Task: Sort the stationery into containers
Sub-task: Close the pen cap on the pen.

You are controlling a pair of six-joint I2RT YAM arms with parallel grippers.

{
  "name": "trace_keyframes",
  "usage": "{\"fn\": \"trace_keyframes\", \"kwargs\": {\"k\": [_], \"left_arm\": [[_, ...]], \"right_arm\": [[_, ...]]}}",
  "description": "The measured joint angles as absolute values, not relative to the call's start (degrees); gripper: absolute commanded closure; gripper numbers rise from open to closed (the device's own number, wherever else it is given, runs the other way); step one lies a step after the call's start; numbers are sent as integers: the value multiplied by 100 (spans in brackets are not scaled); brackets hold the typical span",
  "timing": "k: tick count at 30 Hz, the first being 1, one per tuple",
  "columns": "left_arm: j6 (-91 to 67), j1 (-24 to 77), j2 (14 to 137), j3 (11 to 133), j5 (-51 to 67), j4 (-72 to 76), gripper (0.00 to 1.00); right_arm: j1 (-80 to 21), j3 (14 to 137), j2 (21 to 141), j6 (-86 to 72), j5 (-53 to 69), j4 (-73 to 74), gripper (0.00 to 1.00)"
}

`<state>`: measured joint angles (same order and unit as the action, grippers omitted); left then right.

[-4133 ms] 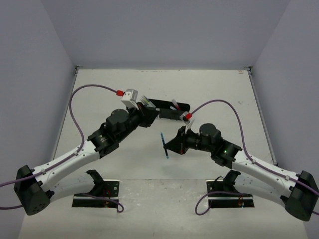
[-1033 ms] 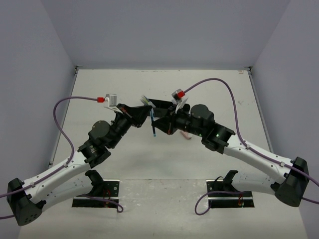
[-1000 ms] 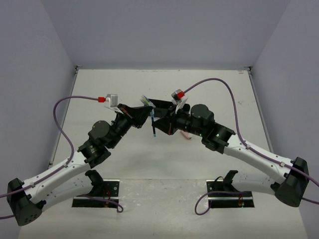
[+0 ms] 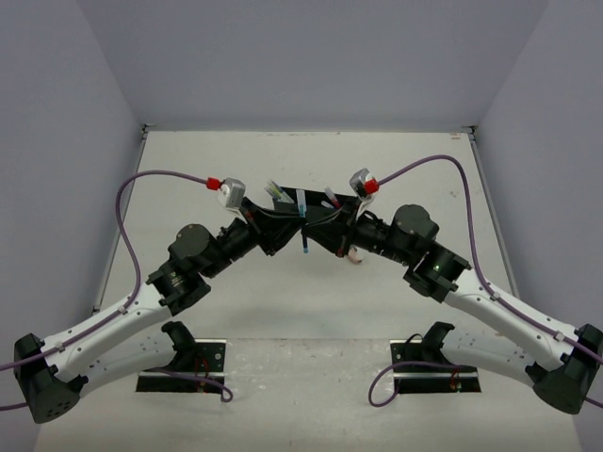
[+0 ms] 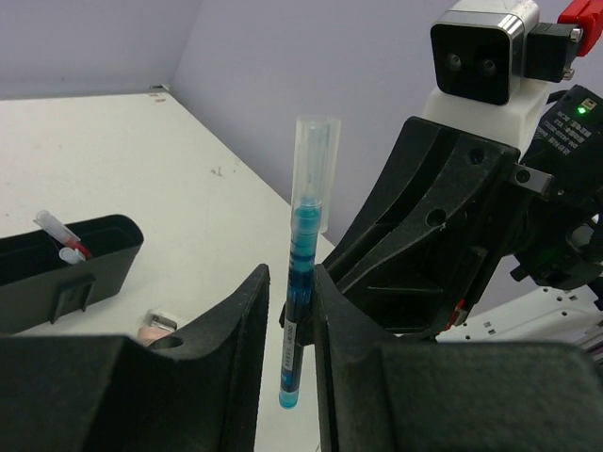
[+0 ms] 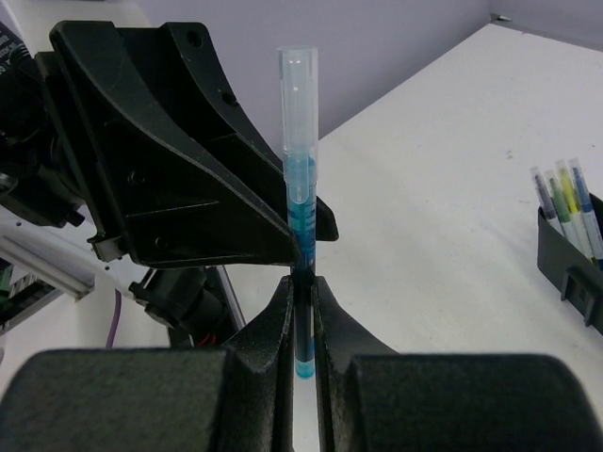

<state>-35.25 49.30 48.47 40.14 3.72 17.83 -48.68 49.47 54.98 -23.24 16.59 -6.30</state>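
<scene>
One clear-capped blue plastic pen (image 6: 301, 202) is hanging upright over the white bench (image 5: 141, 160), near the black plastic tray (image 5: 94, 268): your right claw (image 6: 302, 311) is clamping its lower barrel, your left claw (image 5: 292, 301) standing slightly parted around it, likely mid-handover.

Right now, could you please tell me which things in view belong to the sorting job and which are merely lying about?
Belong to the job:
- blue pen, clamped in the right gripper
- black organizer tray
- pens in the tray
- small pinkish eraser on the table near the tray

Just there:
- purple cables
- black base plates
</scene>
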Motion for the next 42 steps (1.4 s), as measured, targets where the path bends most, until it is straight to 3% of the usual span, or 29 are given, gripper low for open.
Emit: {"fn": "trace_keyframes", "kwargs": {"k": [2,5,7,9,11,14,18,23,24,26,29,30,42], "left_arm": [[-3502,4930,4872,4014,523,1846,77],[-3437,4930,4941,4012,940,2058,100],[-3337,4923,4967,3973,1163,2233,100],[-3300,4909,4967,3917,1292,2396,100],[-3276,4902,4961,3865,1386,2545,100],[-3257,4913,4928,3819,1583,2699,100],[-3229,4930,4846,3782,1772,2896,100],[-3188,4921,4809,3776,1776,2964,100],[-3201,4919,4810,3776,1773,2960,87],[-3225,4918,4803,3776,1777,2967,39],[-3169,4908,4793,3785,1699,2964,7],[-3165,4905,4781,3801,1687,2926,1],[-2347,4941,4437,4460,1848,1836,1]], "right_arm": [[-4869,4947,5498,-2293,1813,-659,100],[-4869,4947,5500,-2266,2148,-698,100],[-4863,4947,5497,-2247,2297,-720,100],[-4844,4947,5482,-2238,2401,-734,89],[-4839,4947,5458,-2229,2473,-735,70],[-4842,4947,5457,-2203,2585,-782,61],[-4843,4959,5625,-2236,2854,-921,65],[-4877,5023,5907,-2395,3238,-1140,96],[-4886,5029,5918,-2406,3305,-1173,99],[-4895,5036,5918,-2363,3401,-1213,100],[-4898,5044,5899,-2373,3528,-1210,100],[-4899,5043,5881,-2356,3527,-1199,100],[-4872,5039,5303,-1802,3705,-779,100]]}}
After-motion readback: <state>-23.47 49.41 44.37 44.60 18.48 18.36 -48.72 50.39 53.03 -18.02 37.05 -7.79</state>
